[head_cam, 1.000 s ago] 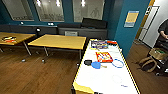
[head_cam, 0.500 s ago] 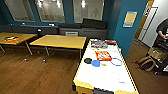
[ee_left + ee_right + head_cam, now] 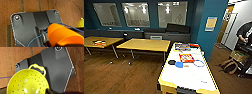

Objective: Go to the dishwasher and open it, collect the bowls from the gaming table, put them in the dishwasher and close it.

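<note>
We see an orange bowl (image 3: 62,35) by our L wrist, a yellow perforated bowl (image 3: 27,83) by our R wrist — can't tell either grip. White-topped table (image 3: 189,75) ahead.

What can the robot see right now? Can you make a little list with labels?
room: teal walls, wooden floor
long white table: yellow edges, holds a blue disc, a blue ring and a red box
wooden tables: two, on the left
person: standing at the right edge
left wrist view: orange bowl close up
right wrist view: yellow colander with holes, close up
</note>
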### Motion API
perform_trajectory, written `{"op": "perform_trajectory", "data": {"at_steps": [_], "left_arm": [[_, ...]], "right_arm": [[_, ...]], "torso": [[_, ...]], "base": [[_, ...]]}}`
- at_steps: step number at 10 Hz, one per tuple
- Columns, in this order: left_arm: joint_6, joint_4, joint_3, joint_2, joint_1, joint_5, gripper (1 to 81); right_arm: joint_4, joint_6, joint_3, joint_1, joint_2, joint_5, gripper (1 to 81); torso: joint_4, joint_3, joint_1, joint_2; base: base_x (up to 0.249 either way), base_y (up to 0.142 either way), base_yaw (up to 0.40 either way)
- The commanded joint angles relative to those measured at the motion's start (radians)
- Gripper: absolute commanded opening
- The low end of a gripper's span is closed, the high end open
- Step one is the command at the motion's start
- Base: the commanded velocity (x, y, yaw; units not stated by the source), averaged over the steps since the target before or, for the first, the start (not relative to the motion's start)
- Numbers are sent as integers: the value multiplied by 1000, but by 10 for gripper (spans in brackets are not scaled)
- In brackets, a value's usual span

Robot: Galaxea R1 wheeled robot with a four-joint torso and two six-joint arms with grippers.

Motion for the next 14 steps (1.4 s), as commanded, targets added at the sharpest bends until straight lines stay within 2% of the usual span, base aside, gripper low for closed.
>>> {"op": "perform_trajectory", "data": {"at_steps": [1,4,8,10,14], "left_arm": [[-4,17,19,-17,-45,25,10],[-3,17,-2,-9,-39,25,10],[-4,19,-147,64,-29,22,10],[-3,20,-159,75,-27,24,10],[-3,20,-249,112,-16,22,10]], "right_arm": [[-17,-1,3,37,0,-42,10],[-29,-2,3,37,6,-42,10],[-38,-2,-3,31,18,-42,10],[-43,-2,-7,23,23,-42,10],[-52,-4,-46,22,52,-42,10]], "torso": [[0,0,0,0],[0,-1,0,0],[0,-1,0,0],[0,0,-1,0],[0,0,0,0]], "base": [[-104,0,0],[-104,0,0],[-105,0,0],[-105,0,0],[-115,0,0]]}}
